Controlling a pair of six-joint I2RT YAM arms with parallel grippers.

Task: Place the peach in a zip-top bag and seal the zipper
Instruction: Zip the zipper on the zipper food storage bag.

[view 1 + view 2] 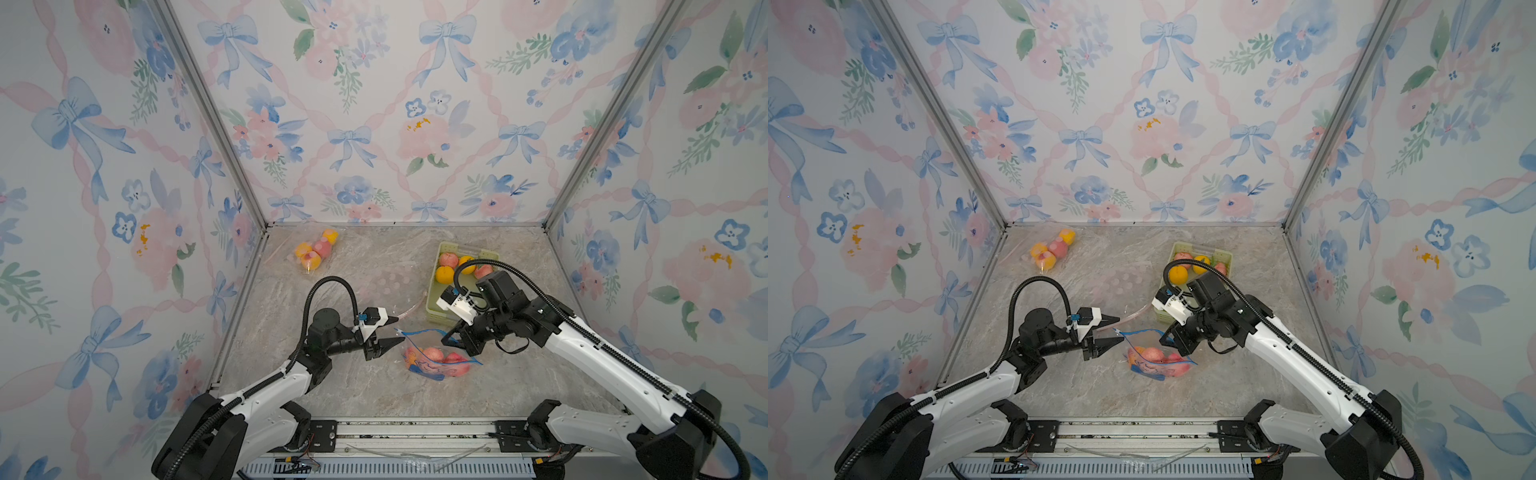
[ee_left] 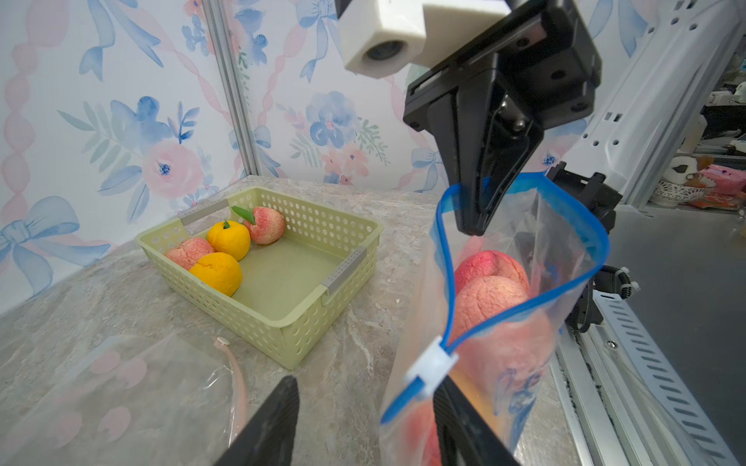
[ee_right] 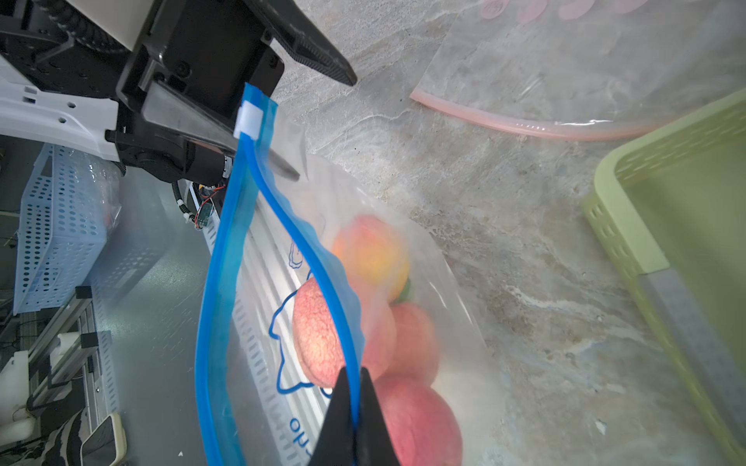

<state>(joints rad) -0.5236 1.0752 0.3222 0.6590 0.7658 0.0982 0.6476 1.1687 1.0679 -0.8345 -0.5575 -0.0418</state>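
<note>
Closest to the lens in the right wrist view, the right gripper (image 3: pixel 354 375) is clamped on the blue zipper track (image 3: pixel 319 252) of the zip-top bag (image 3: pixel 444 290). It holds that side of the mouth up while the bag's lower part rests on the marble tabletop (image 3: pixel 524 193). The mouth gapes open between this grip and the white slider (image 2: pixel 432 369) at the track's other end. Several peaches (image 2: pixel 490 290) lie inside the bag, just below and beyond the right gripper's fingertips.

The left gripper (image 1: pixel 400 329) stands with its jaws apart at the slider end. The slider sits between its two fingers, close beside one of them, and is not gripped. Whether that finger touches the plastic I cannot tell.

Beyond the right gripper stands a green basket (image 2: pixel 250 318) holding two oranges (image 2: pixel 226 242) and two loose peaches (image 2: pixel 264 226). Beyond the left gripper a flat pink-zippered bag (image 3: pixel 585 60) lies on the tabletop.
</note>
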